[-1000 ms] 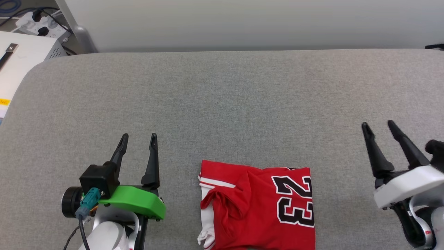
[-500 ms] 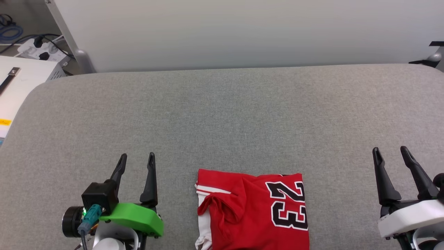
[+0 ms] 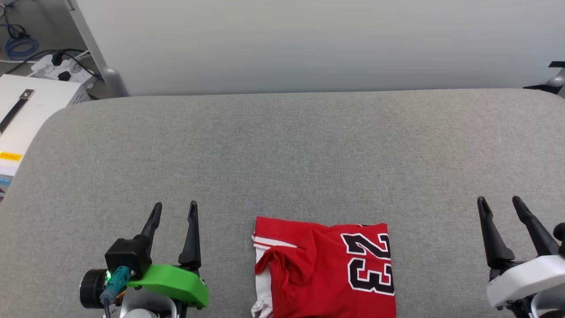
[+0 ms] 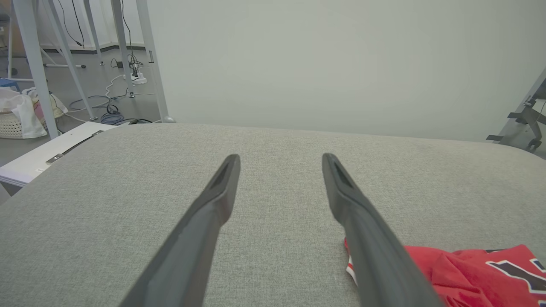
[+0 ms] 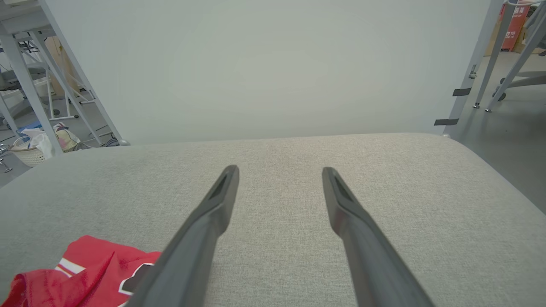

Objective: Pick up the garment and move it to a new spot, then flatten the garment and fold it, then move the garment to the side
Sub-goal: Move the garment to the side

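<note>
The garment [image 3: 324, 269], a red jersey with a white striped sleeve and a black "23", lies folded at the near middle of the grey table [image 3: 282, 150]. Its near end runs off the head view's bottom edge. My left gripper [image 3: 174, 206] stands open to its left, apart from it, nothing between the fingers. My right gripper [image 3: 500, 202] stands open well to its right, also holding nothing. The left wrist view has the garment [image 4: 469, 273] at lower right beside my open left gripper [image 4: 280, 158]. In the right wrist view the garment [image 5: 81, 273] sits lower left of my open right gripper [image 5: 279, 171].
A pale wall panel [image 3: 309, 44] rises behind the table's far edge. A white cabinet [image 3: 26, 110] stands past the table's left corner, with a power strip and cables [image 3: 57, 68] on the floor behind it. Metal frame legs [image 5: 477, 64] stand to the right.
The head camera has tilted, so the whole scene sits lower in the picture. Both grippers have drawn back toward the near edge and stay open. The garment lies as before.
</note>
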Controlling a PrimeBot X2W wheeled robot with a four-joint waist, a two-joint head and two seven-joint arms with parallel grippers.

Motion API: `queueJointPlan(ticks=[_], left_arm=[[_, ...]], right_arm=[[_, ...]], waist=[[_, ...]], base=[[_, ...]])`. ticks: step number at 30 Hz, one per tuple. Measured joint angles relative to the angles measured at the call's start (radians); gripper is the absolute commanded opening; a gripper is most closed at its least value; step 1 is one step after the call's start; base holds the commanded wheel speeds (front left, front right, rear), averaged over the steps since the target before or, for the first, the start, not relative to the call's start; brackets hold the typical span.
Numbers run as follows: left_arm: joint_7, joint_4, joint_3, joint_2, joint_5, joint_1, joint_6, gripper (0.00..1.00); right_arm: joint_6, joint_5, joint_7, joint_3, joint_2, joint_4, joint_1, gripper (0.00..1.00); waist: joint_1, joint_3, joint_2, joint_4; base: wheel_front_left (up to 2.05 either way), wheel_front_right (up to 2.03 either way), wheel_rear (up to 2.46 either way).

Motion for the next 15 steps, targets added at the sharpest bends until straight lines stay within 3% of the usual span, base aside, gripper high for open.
queueJointPlan(ticks=[7, 15], left_arm=[[0.000, -0.012, 0.002, -0.011, 0.004, -0.010, 0.008, 1.00], [-0.008, -0.033, 0.002, -0.034, 0.035, -0.072, 0.008, 1.00]], right_arm=[[0.000, 0.140, 0.237, -0.040, -0.047, 0.095, 0.001, 1.00], [0.000, 0.335, 0.526, 0.078, -0.099, 0.130, -0.009, 1.00]], waist=[[0.0000, 0.033, 0.0000, 0.019], [0.0000, 0.102, 0.0000, 0.057]], base=[[0.00, 0.00, 0.00], [0.00, 0.00, 0.00]])
